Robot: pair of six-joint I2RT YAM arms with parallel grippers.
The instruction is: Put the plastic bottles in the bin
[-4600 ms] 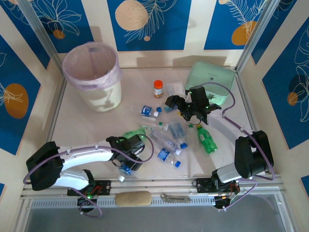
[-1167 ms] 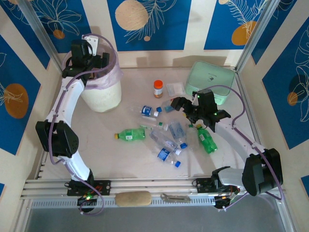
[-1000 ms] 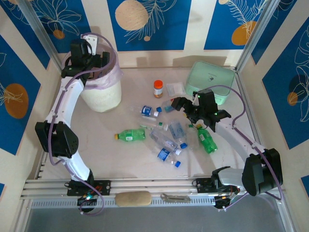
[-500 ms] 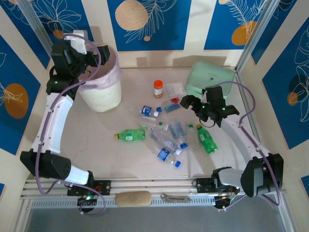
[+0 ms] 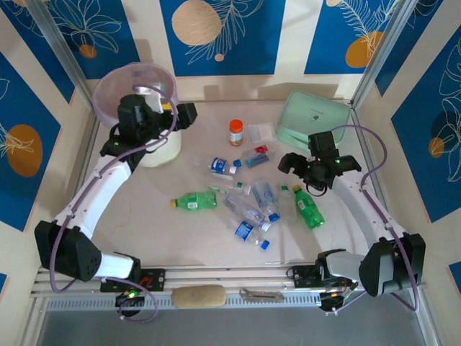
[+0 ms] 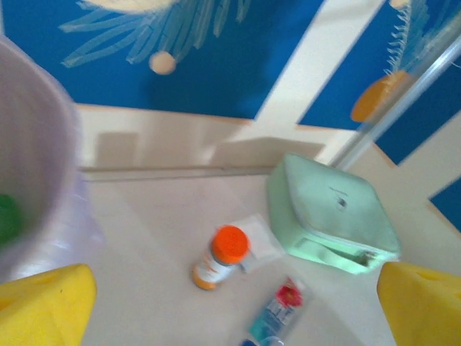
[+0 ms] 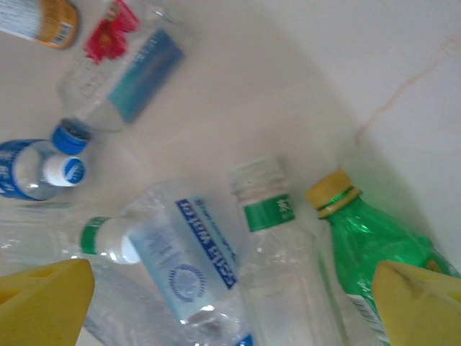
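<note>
Upper left, the bin (image 5: 105, 90) stands with the left pincer (image 5: 155, 124) overlapping its lower side, jaws spread wide. Mid-frame, plastic bottles (image 5: 194, 200) lie scattered on the worktop (image 5: 144, 216) — the right pincer (image 5: 315, 174), likewise spread, hovers at their right edge.

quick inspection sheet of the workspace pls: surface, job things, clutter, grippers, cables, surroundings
surface: pale table, no spills seen
job's things: bin with a pink liner at far left; clear bottles lying in a heap at the middle, a green bottle to its left and another to its right
clutter: orange-capped jar; mint green container at far right
grippers: left gripper open, empty, beside the bin; right gripper open, empty, over the bottles
cables: purple cable looping along each arm, off the bottles
surroundings: blue and cream patterned walls; metal frame posts
</note>
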